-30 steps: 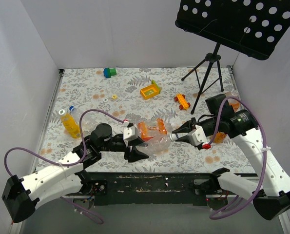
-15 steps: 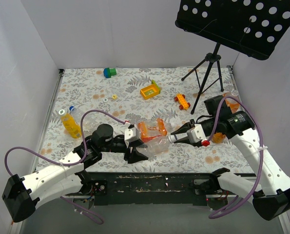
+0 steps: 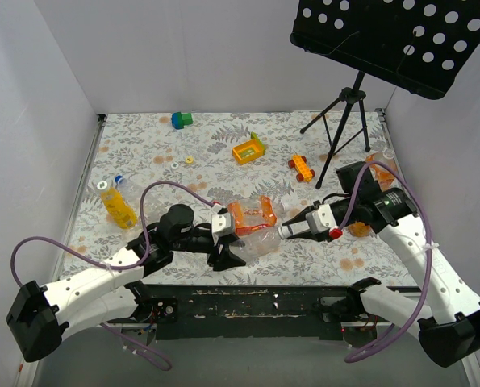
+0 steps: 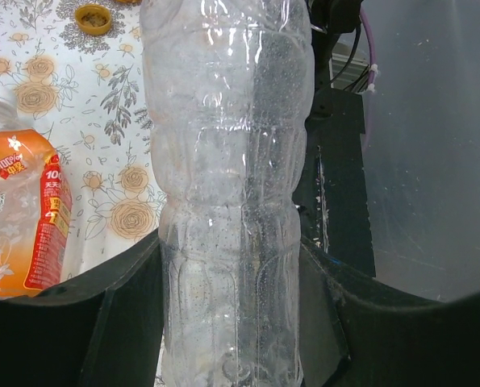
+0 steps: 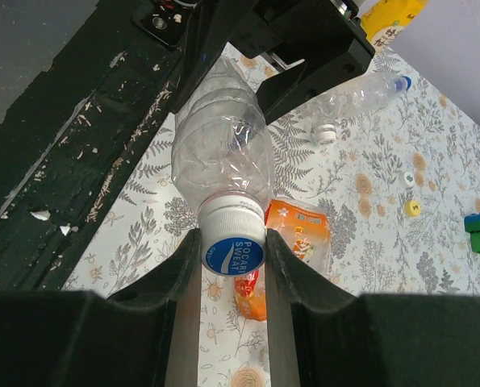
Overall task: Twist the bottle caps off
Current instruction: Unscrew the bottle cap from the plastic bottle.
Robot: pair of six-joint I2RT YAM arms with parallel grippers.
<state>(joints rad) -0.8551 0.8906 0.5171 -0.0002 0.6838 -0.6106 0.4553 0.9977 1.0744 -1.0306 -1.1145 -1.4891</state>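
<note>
**Item 1. White screw cap (image 5: pixel 232 243)**, blue printed top face. Sits on the neck of the clear bottle, above the centre of the table near the front rail. The right gripper (image 5: pixel 233 246) is clenched on it, one finger against each side of the cap.

**Item 2. Clear bottle (image 3: pixel 260 239)**, colourless, ribbed, empty-looking. Lies roughly horizontal between the two arms, with the cap end toward the right arm. The left gripper (image 3: pixel 230 239) grasps its body, and the left wrist view shows a finger pressed against each flank. The bottle is held well above the cloth.

**Item 3. Orange-labelled bottle (image 3: pixel 252 214)**. Lies on its side just behind the clear bottle, well below it.

**Item 4. Yellow-liquid bottle (image 3: pixel 116 207)**. At the left edge of the table, well apart from both grippers. A second clear bottle with a blue cap (image 5: pixel 362 95) lies beside it.

**Item 5. Loose caps.** One white cap (image 5: pixel 326 131) lies near the left gripper. A small white ring (image 3: pixel 176 161) and a yellow cap (image 3: pixel 189 160) lie side by side further back. A yellowish cap (image 4: pixel 93 16) lies open side up on the cloth.

**Item 6. Other objects.**
- Green-and-blue toy block (image 3: pixel 181 120), at the back.
- Yellow toy tray (image 3: pixel 248 150), behind centre.
- Orange toy car (image 3: pixel 301 167), to the right of the tray.
- Black music stand (image 3: pixel 385 36) on a tripod, at the back right.

**Item 7. Table (image 3: pixel 143 145)**, covered with a floral-print cloth.
</note>
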